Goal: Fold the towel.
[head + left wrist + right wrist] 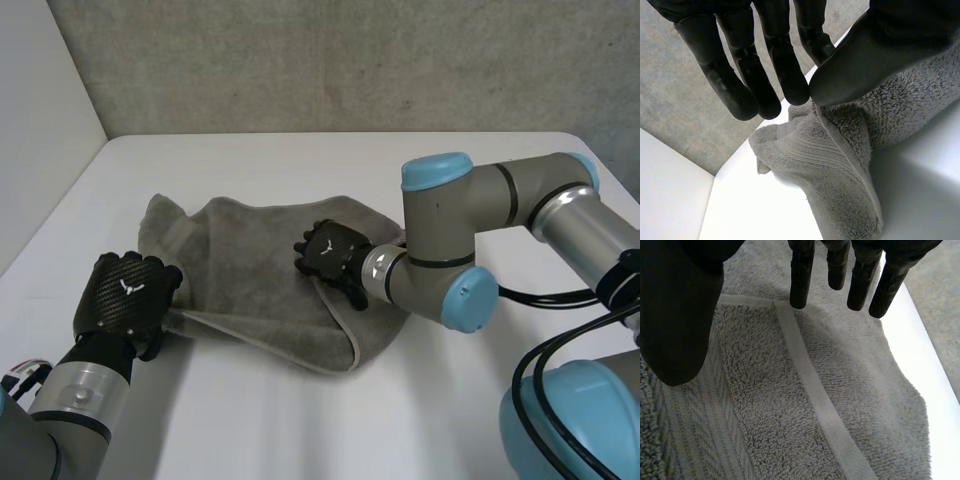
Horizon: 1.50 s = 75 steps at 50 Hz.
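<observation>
A grey towel (250, 270) lies rumpled and partly doubled over in the middle of the white table (300, 420). My left hand (125, 295) is at the towel's left edge. In the left wrist view the thumb and fingers (790, 75) meet on a raised fold of the towel (840, 170) and pinch it. My right hand (330, 252) rests over the towel's middle, near a hemmed edge. Seen from the right wrist, its fingers (800, 280) are straight with the thumb held apart above the towel (790, 405), and nothing lies between them.
A grey concrete wall (350, 60) stands behind the table and a white wall (40, 120) at the left. My right arm (450, 240) bends low over the table just right of the towel. Bare table (330, 160) surrounds the towel.
</observation>
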Available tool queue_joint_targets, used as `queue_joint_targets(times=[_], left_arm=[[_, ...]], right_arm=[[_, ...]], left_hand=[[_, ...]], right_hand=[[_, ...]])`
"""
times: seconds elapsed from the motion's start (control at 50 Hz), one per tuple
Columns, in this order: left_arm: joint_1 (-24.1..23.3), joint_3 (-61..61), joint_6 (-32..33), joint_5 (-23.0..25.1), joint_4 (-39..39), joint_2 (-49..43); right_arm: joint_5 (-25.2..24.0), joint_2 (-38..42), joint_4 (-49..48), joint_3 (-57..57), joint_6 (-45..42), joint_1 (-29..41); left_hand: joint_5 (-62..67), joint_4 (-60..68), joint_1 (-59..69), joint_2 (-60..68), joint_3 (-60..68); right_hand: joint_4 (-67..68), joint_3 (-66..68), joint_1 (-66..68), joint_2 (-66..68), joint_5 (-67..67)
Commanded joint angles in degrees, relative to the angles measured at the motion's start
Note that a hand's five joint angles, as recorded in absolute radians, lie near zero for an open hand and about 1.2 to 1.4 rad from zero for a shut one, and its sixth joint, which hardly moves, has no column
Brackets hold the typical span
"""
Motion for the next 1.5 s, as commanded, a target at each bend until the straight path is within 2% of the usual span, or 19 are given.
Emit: queue_joint_targets(times=[0.02, 0.12, 0.16, 0.18, 0.22, 0.24, 0.28, 0.38, 0.56, 0.64, 0.78, 0.86, 0.94, 0.98, 1.06, 1.14, 1.2, 1.32, 1.5], left_arm=[[0.1, 0.1, 0.0, 0.0, 0.0, 0.0], [0.0, 0.0, 0.0, -0.1, -0.1, 0.0], [0.0, 0.0, 0.0, 0.0, -0.1, 0.0], [0.0, 0.0, 0.0, 0.0, -0.1, 0.0], [0.0, 0.0, 0.0, -0.1, -0.1, 0.0], [0.0, 0.0, 0.0, -0.1, -0.1, 0.0], [0.0, 0.1, 0.0, -0.1, -0.1, 0.0], [0.0, 0.1, 0.0, -0.1, 0.0, 0.0], [0.1, 0.1, 0.0, 0.0, 0.0, -0.1], [0.2, 0.8, 0.0, 0.0, 0.3, -1.3], [0.2, 2.2, 0.2, 0.0, 4.7, -6.5], [0.3, 2.9, 0.4, 0.3, 7.5, -10.2], [0.6, 3.9, 0.4, 1.6, 7.8, -12.2], [1.2, 4.6, 0.4, 3.9, 7.6, -13.3], [1.8, 4.7, 0.4, 6.3, 7.3, -13.3], [2.5, 4.3, 0.5, 9.1, 7.1, -13.4], [2.7, 3.8, 0.5, 9.8, 6.9, -13.4], [3.0, 3.8, 0.7, 9.8, 6.3, -13.5], [6.4, 2.8, 0.5, 9.9, 2.2, -13.1]], right_arm=[[0.0, 1.4, -0.1, -1.1, -1.3, 0.6], [-0.1, 1.4, 0.0, -1.1, -1.4, 0.6], [0.0, 1.3, 0.0, -1.1, -1.4, 0.5], [0.0, 1.3, 0.0, -1.1, -1.4, 0.5], [0.3, 0.9, -0.1, -1.2, -1.2, 0.3], [0.3, 0.9, -0.1, -1.2, -1.2, 0.3], [2.0, 0.4, -0.2, -1.2, -1.2, 0.1], [4.9, -1.2, -0.1, -1.1, -1.2, 0.0], [6.5, -5.2, 0.2, 0.4, 1.8, -1.0], [5.9, -12.5, 0.6, 7.0, 8.9, -4.7], [5.7, -25.0, -1.2, 23.2, 12.5, -9.9], [6.3, -34.4, -9.4, 38.0, 16.4, -14.9], [6.4, -39.4, -15.7, 47.4, 21.4, -18.5], [5.9, -43.0, -22.3, 56.2, 27.2, -20.8], [5.9, -46.9, -31.4, 65.4, 30.7, -21.8], [5.7, -52.2, -41.2, 75.9, 32.6, -23.0], [5.7, -54.4, -44.9, 80.2, 33.6, -25.3], [5.6, -55.0, -45.9, 82.0, 34.6, -26.0], [5.8, -54.8, -46.9, 82.9, 35.3, -26.9]], left_hand=[[-16.6, -6.8, -3.3, -6.6, -8.5], [-16.6, -6.8, -3.3, -6.6, -8.5], [-16.6, -6.8, -3.3, -6.6, -8.5], [-16.6, -6.8, -3.3, -6.6, -8.5], [-16.6, -6.8, -3.3, -6.6, -8.5], [-16.6, -6.8, -3.3, -6.6, -8.5], [-16.6, -6.8, -3.3, -6.6, -8.5], [-16.6, -6.8, -3.3, -6.6, -8.5], [-16.6, -6.8, -3.3, -6.6, -8.5], [-16.6, -6.8, -3.3, -6.6, -8.5], [-16.6, -6.8, -3.3, -6.6, -8.5], [-16.6, -6.8, -3.3, -6.6, -8.5], [-16.6, -6.8, -3.3, -6.6, -8.5], [-16.6, -6.8, -3.3, -6.6, -8.5], [-16.6, -6.8, -3.3, -6.6, -8.5], [-34.7, -24.9, -21.4, -24.7, -26.6], [-42.2, -32.3, -28.8, -32.2, -34.0], [-42.7, -32.9, -29.3, -32.7, -34.6], [-42.5, -32.7, -29.2, -32.5, -34.4]], right_hand=[[-0.5, 0.2, 0.6, -0.2, 0.3], [12.2, 13.0, 13.3, 12.5, 13.1], [31.8, 32.6, 32.9, 32.1, 32.7], [31.9, 32.7, 33.0, 32.2, 32.8], [52.5, 53.3, 53.6, 52.8, 53.4], [52.6, 53.4, 53.7, 52.9, 53.5], [65.6, 66.4, 66.7, 65.9, 66.5], [65.7, 66.4, 66.8, 66.0, 66.6], [65.7, 66.4, 66.8, 66.0, 66.6], [65.7, 66.4, 66.8, 66.0, 66.6], [65.7, 66.4, 66.8, 66.0, 66.6], [65.7, 66.4, 66.8, 66.0, 66.6], [65.7, 66.4, 66.8, 66.0, 66.6], [65.7, 66.4, 66.8, 66.0, 66.6], [65.7, 66.4, 66.8, 66.0, 66.6], [65.7, 66.4, 66.8, 66.0, 66.6], [65.7, 66.4, 66.8, 66.0, 66.6], [65.7, 66.4, 66.8, 66.0, 66.6], [65.7, 66.4, 66.8, 66.0, 66.6]])
